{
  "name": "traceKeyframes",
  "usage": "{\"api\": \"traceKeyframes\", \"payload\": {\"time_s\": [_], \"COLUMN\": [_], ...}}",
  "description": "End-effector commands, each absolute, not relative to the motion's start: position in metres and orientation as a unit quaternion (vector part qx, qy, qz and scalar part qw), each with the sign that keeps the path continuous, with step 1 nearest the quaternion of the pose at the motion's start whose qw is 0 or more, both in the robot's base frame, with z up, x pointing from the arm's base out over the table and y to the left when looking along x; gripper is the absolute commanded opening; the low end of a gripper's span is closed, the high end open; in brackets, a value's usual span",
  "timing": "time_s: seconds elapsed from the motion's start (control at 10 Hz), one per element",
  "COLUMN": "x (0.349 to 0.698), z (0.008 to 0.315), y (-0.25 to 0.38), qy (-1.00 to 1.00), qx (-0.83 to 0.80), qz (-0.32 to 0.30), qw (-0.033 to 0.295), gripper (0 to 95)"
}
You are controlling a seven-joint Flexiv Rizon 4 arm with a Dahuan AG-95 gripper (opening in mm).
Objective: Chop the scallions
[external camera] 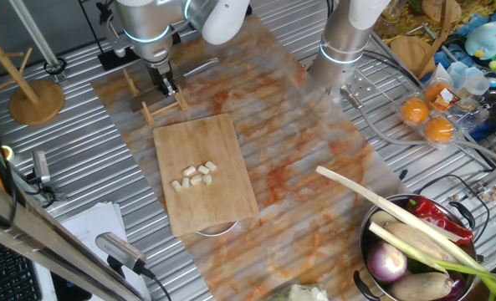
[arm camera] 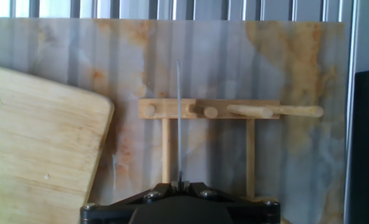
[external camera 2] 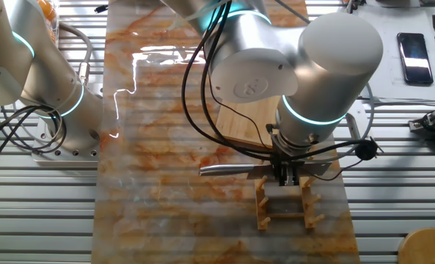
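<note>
arm (external camera 2: 305,81) over wooden rack (external camera 2: 284,205) | jaws clamp knife (external camera 2: 235,170) | blade horizontal, pointing left

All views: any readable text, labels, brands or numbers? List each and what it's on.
None readable.
Arm: a round emblem on the joint cap, no legible letters.
Phone: dark screen, nothing shows.
Paper at the table edge: no print legible.
Cutting board, scallions, knife and wooden rack: no markings visible.
</note>
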State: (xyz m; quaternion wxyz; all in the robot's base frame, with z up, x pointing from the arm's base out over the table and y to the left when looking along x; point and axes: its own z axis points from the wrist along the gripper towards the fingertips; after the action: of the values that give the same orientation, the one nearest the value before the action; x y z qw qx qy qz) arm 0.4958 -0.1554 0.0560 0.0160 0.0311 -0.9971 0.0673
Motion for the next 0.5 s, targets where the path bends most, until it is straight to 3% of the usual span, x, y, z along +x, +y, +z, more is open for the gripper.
{"api": "traceKeyframes", "payload": {"time_s": [0.1,0.5], "x": [0.4965,0.4995], "z": [0.0536,0.0549], "y": [-0.1564,-0.157], "qy": [-0.997,-0.997], "qx": [0.032,0.033], "qz": [0.071,0.074], "qw": [0.004,-0.009], "gripper": [0.0,0.0]}}
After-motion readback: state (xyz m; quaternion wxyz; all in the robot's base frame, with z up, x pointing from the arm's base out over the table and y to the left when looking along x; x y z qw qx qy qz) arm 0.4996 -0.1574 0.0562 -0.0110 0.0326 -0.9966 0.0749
